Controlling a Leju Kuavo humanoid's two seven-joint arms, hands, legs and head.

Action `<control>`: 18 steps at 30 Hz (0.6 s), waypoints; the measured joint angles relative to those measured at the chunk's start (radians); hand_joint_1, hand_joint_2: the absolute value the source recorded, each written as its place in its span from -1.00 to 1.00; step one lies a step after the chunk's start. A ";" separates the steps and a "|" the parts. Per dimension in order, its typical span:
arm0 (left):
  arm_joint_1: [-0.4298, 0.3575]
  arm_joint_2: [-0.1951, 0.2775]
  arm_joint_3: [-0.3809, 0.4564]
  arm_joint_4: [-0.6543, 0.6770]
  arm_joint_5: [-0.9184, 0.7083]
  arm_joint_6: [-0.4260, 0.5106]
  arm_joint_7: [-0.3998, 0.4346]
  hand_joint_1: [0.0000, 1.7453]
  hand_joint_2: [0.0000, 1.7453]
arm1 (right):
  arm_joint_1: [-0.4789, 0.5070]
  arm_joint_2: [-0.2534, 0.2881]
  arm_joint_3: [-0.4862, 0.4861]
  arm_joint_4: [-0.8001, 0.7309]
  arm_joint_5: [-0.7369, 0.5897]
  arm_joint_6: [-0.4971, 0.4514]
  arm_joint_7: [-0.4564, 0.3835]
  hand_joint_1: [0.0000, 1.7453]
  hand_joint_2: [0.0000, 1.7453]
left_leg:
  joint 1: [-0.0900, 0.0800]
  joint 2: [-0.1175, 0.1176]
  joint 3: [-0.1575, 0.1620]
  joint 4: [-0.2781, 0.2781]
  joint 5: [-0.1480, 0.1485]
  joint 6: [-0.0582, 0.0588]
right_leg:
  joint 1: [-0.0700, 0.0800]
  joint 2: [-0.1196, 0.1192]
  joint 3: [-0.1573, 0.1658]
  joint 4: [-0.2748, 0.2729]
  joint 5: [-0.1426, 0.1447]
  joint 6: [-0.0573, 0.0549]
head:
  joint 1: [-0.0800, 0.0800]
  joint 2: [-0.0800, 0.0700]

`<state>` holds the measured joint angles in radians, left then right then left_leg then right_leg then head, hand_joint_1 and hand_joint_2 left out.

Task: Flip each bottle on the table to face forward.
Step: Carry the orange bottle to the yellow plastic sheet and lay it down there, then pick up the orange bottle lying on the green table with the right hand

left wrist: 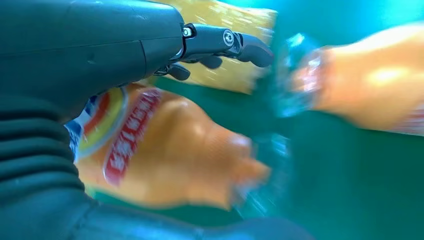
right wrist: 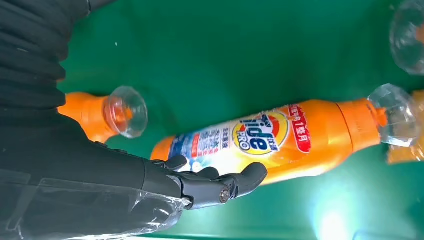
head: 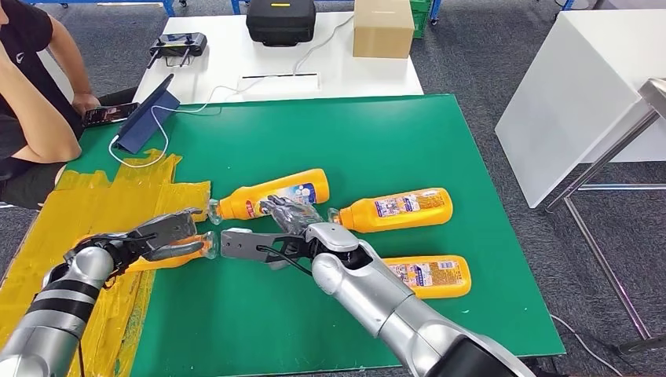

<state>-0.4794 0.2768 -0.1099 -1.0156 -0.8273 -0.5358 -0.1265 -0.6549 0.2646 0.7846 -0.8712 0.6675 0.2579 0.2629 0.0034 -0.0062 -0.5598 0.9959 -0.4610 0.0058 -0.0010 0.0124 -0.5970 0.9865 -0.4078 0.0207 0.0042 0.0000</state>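
Four orange bottles lie on your desk (head: 440, 133). L hand (head: 161, 238) hovers open near bottle nearest yellow tape (head: 94, 204); R hand (head: 287, 228), fingers spread, rests on labelled bottle (head: 275, 196) just right of the tape.

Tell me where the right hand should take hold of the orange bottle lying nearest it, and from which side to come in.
Grip the bottle across its wide labelled body, not the narrow neck with the clear cap. It lies flat on the green mat, so come down from above, fingers over the far edge. The right hand already sits by the body's middle, which probably suits rolling it.
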 joint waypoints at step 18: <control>0.193 0.168 0.165 -0.079 0.879 -0.397 -0.375 -1.00 -1.00 | 0.003 -0.064 0.014 -0.061 0.101 -0.156 -0.080 -1.00 1.00 | 0.000 0.003 0.000 0.000 0.000 0.000 | 0.000 0.003 -0.002 0.000 0.000 0.000 | 0.000 0.000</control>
<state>-0.2864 0.4444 0.0547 -1.0950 0.0515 -0.9332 -0.5017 -0.6517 0.2007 0.7982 -0.9321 0.7681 0.1014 0.1825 0.0038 -0.0036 -0.5601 0.9959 -0.4613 0.0056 -0.0010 0.0153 -0.5989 0.9861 -0.4080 0.0206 0.0043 0.0000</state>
